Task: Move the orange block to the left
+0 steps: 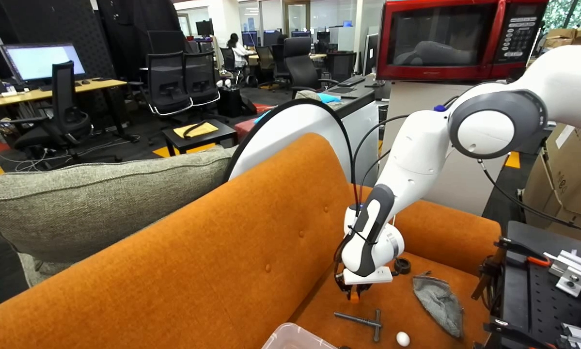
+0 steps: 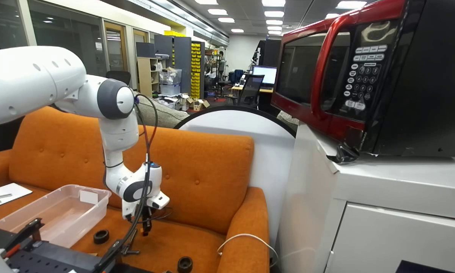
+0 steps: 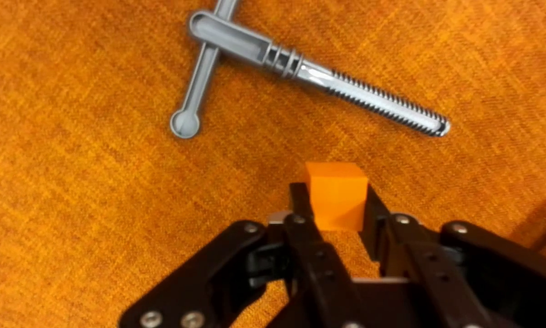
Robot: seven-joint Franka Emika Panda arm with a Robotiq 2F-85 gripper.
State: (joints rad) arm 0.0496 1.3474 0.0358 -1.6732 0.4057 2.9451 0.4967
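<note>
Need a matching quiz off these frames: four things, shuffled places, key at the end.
Things
1) small bright orange block
2) grey metal T-shaped tool
3) white panel with curved black rim
4) red-and-black microwave

Places
A) partly hidden behind the orange fabric sofa
B) held in the black gripper
C) atop a white cabinet
D) lying on the sofa's seat

Pairs: 1-B, 2-D, 3-A, 4-C

- Bright indoor light; white ceiling lights [image 2: 273, 14] glare in an exterior view.
- Daylight shows at the window [image 1: 580, 13].
- Microwave glass [image 1: 440, 34] mirrors the arm [image 1: 416, 145].
- Wrist view: glints on the metal tool [image 3: 316, 75]; gripper [image 3: 338, 202] slightly soft.
</note>
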